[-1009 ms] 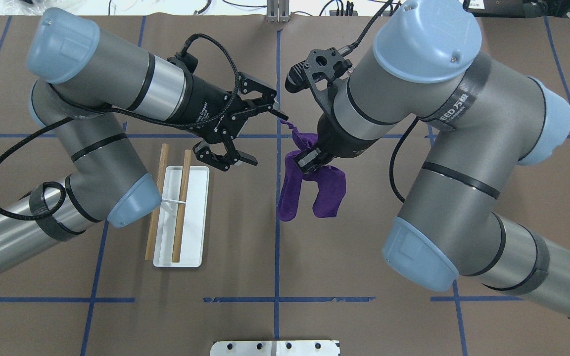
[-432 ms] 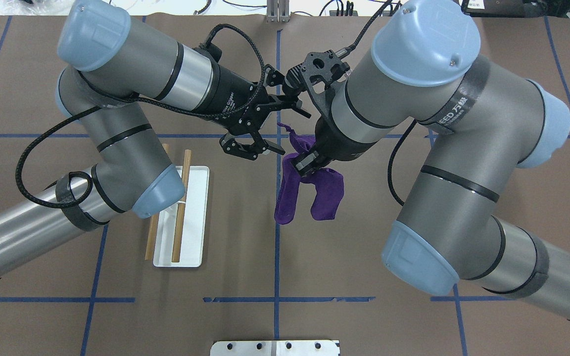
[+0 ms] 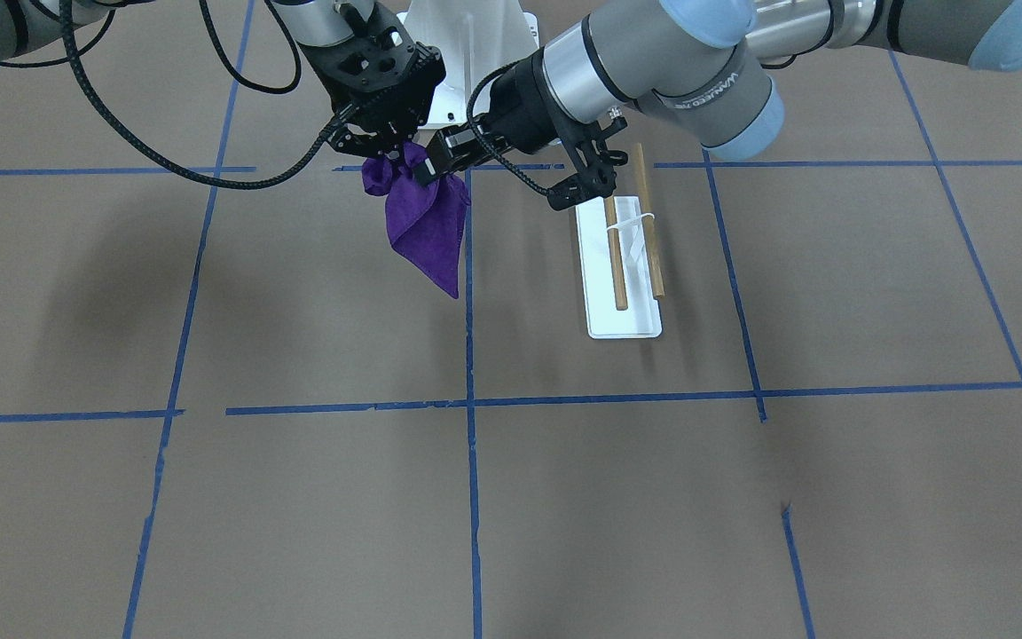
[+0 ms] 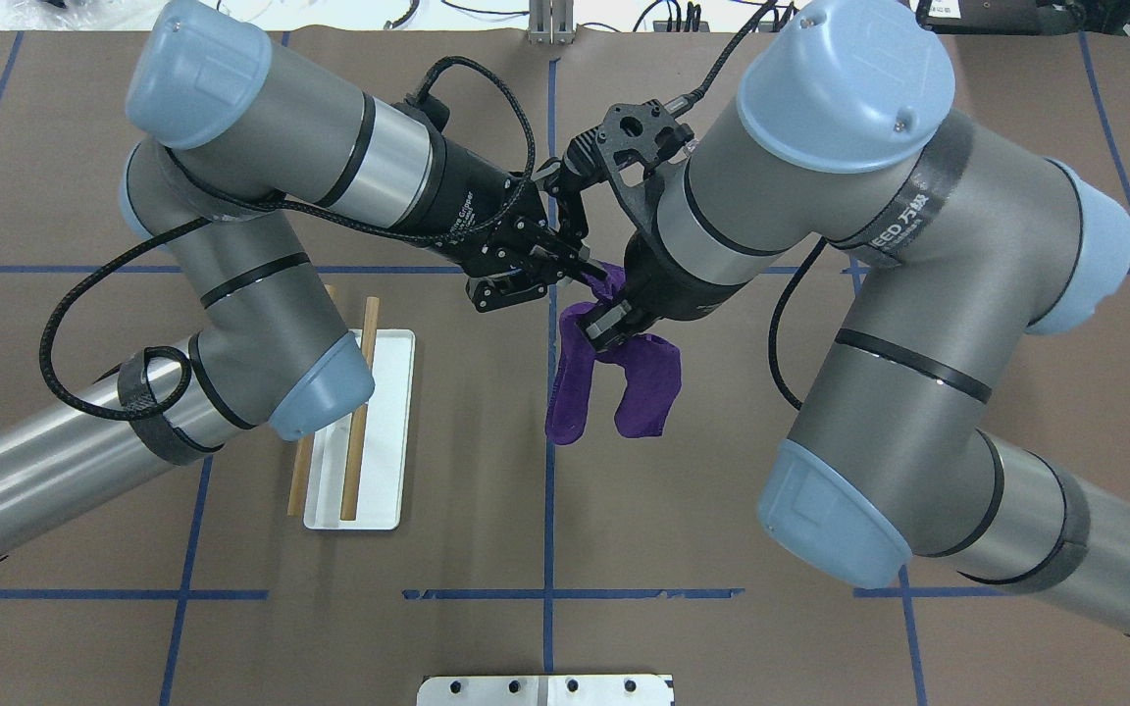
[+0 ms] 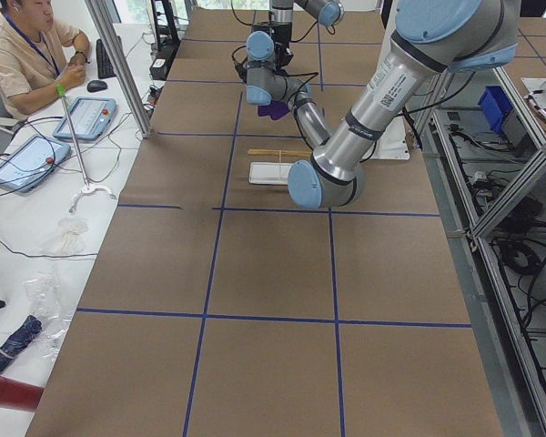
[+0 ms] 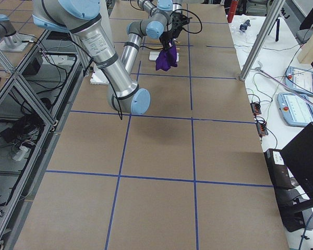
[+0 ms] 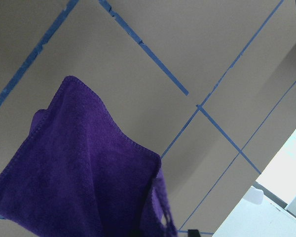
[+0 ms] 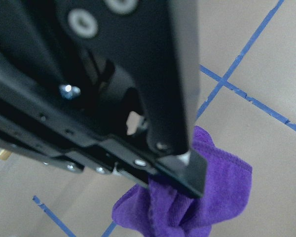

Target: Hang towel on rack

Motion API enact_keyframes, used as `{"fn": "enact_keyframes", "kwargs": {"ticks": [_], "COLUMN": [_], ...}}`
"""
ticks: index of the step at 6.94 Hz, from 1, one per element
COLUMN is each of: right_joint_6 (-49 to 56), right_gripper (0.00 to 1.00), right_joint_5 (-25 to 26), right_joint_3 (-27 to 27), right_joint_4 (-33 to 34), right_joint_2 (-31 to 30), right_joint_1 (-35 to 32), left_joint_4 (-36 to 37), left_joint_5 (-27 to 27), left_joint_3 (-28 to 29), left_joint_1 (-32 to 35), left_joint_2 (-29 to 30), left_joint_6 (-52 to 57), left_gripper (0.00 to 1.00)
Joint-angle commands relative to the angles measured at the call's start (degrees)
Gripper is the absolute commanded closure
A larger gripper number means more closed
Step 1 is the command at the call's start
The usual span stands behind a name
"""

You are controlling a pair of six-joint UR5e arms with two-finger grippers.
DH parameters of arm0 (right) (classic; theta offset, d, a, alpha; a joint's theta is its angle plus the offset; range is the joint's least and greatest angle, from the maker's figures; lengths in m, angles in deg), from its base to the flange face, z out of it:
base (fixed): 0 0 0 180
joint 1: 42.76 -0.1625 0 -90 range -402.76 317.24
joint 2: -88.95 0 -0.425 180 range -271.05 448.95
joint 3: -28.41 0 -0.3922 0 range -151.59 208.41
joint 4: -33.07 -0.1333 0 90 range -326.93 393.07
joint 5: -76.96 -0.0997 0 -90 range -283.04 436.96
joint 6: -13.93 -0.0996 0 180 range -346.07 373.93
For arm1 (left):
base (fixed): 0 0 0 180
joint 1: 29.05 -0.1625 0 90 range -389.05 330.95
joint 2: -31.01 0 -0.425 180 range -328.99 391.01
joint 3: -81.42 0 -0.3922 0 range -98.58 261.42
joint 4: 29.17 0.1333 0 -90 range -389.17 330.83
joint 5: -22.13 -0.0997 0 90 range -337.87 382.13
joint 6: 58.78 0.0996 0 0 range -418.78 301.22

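The purple towel [image 4: 648, 392] hangs bunched in the air over the table's middle, and shows in the front view [image 3: 427, 226] too. My right gripper [image 4: 609, 324] is shut on its upper part and holds it up. My left gripper [image 4: 590, 273] has come in from the left, and its jaws have narrowed around the towel's top corner [image 7: 89, 187]. One of its pads [image 8: 187, 170] presses on the cloth. The rack [image 4: 388, 441], a white base with two wooden rods [image 4: 361, 412], lies on the table to the left, under my left arm.
A metal plate [image 4: 545, 689] sits at the table's near edge. A white stand [image 3: 471, 27] is at the robot's base. Blue tape lines cross the brown table. An operator [image 5: 27, 45] sits beyond the far side, with tablets beside him.
My left arm has swung right to the towel, and its wide-open jaws have narrowed onto the top corner. The right gripper and towel have barely moved.
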Motion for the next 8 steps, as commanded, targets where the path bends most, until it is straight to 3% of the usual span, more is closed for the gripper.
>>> {"fn": "enact_keyframes", "kwargs": {"ticks": [1,3,4,5,6,8], "right_joint_6": [0.0,-0.1,-0.1,-1.9,-5.7,-4.6], "right_gripper": [0.01,0.00,0.00,0.00,0.00,0.00], "right_joint_5": [1.2,1.9,1.7,1.2,-3.3,-9.8], "right_joint_3": [-0.1,-2.2,-5.7,-9.0,-9.6,-9.5], "right_joint_4": [-0.1,0.2,0.3,0.6,0.7,0.3], "right_joint_2": [-0.5,-1.7,-5.1,-8.7,-12.7,-18.5], "right_joint_1": [0.0,-0.3,-0.7,-2.3,-7.5,-15.9], "left_joint_4": [0.1,0.1,0.2,0.2,0.1,0.1], "left_joint_5": [-0.1,0.0,0.1,0.4,0.6,3.4], "left_joint_3": [-0.1,-0.3,-0.7,-4.9,-12.3,-16.3], "left_joint_1": [-0.1,0.0,0.1,0.2,0.5,7.1], "left_joint_2": [-0.1,-0.3,-1.0,-5.3,-12.5,-19.8], "left_joint_6": [0.0,0.2,0.4,0.7,1.2,5.8], "left_gripper": [1.00,1.00,1.00,1.00,1.00,1.00]}}
